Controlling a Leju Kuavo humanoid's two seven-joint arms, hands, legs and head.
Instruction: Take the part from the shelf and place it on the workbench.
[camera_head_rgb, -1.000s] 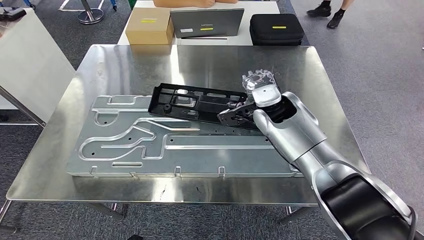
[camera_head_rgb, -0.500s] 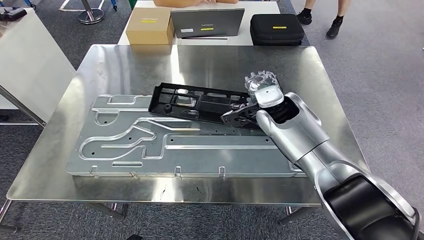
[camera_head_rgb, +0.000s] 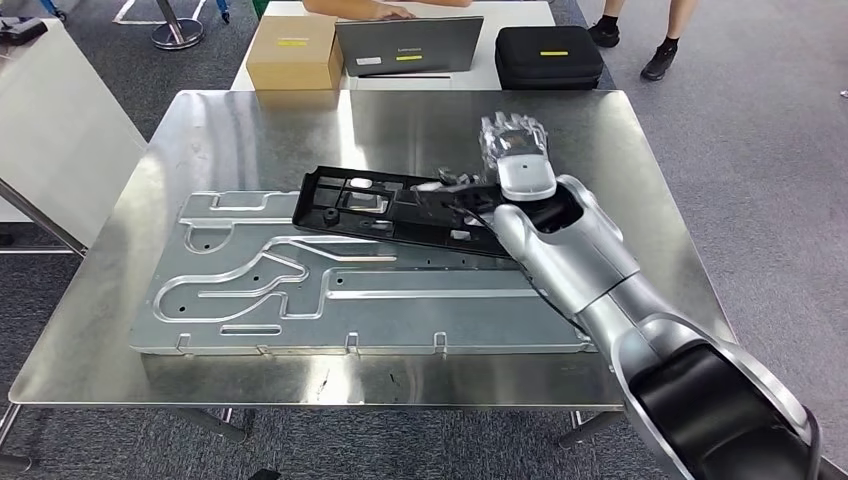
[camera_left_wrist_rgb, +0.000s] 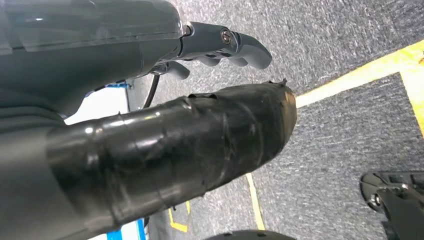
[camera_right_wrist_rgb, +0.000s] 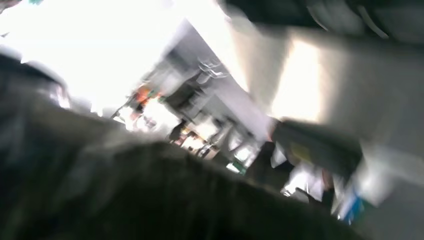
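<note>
Fingers of the right hand (camera_head_rgb: 478, 192) are moving away from the right end of the black part (camera_head_rgb: 395, 210), lying centre frame across the metal plate (camera_head_rgb: 340, 290) on the counter (camera_head_rgb: 250, 120). Left hand (camera_left_wrist_rgb: 220, 47) is hanging over the floor, fingers curling on nothing.

Grey carpet floor (camera_head_rgb: 760, 150) with yellow tape lines (camera_left_wrist_rgb: 350, 75) — a white table (camera_head_rgb: 300, 8) behind.

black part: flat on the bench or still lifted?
Down, not fully flat: the black part lies partly on the stamped metal panel, with the right hand over its right end; grip released.
</note>
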